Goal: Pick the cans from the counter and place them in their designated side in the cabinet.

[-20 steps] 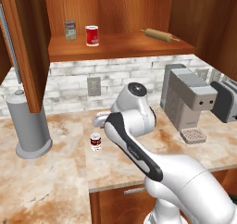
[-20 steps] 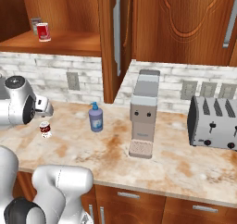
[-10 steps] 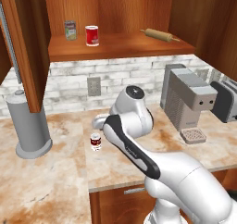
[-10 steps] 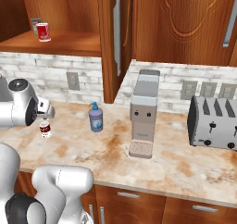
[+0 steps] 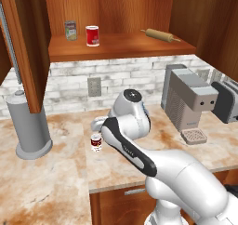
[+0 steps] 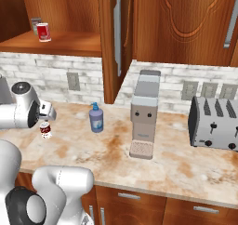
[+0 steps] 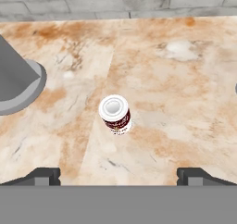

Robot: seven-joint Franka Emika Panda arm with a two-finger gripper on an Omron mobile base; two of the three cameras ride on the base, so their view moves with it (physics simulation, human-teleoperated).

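Observation:
A dark red can (image 5: 96, 142) with white label bands stands upright on the mottled beige counter (image 5: 56, 187); it also shows as the dark red can (image 6: 45, 129) (image 7: 115, 114). My gripper (image 7: 118, 176) hangs open just above it, jaws spread wide, nothing between them. From the base cameras the gripper (image 5: 97, 127) (image 6: 46, 118) sits directly over the can. A bright red can (image 5: 92, 35) (image 6: 43, 32) stands on the shelf of the wooden cabinet (image 5: 121, 47), toward its left.
A pale-labelled can (image 5: 70, 30) and a rolling pin (image 5: 160, 35) share the shelf. A grey paper-towel holder (image 5: 30, 131) (image 7: 18, 79) stands left of the can. A blue soap bottle (image 6: 96, 118), coffee machine (image 6: 143, 112) and toaster (image 6: 216, 122) lie to the right. The cabinet door (image 5: 25, 43) hangs open.
The arm has eased slightly leftward and down, bringing the open gripper closer over the dark red can. The cans have not moved.

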